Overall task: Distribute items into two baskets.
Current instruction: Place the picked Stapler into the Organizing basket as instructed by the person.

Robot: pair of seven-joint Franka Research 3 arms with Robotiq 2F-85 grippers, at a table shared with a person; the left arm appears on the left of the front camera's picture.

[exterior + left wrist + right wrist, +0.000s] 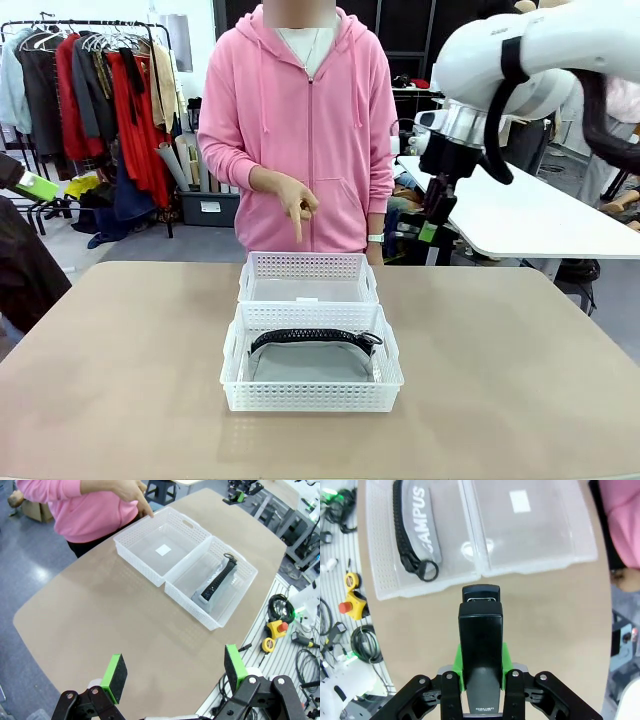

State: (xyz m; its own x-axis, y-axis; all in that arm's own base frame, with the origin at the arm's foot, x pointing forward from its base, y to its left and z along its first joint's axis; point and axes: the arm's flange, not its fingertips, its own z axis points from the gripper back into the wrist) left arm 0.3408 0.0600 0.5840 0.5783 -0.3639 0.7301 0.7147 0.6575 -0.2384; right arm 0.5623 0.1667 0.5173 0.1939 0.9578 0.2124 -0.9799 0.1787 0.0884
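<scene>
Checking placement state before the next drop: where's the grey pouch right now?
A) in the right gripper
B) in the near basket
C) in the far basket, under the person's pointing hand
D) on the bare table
B: the grey pouch with its black strap lies inside the near basket, while the right gripper holds the black stapler.

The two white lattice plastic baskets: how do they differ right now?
The nearer white lattice basket holds a flat grey fabric pouch with a black ridged strap; the farther white lattice basket holds no item, showing just a small white label on its floor. The person's hand points at the farther basket, not the nearer. Both sit touching on the tan table.
</scene>
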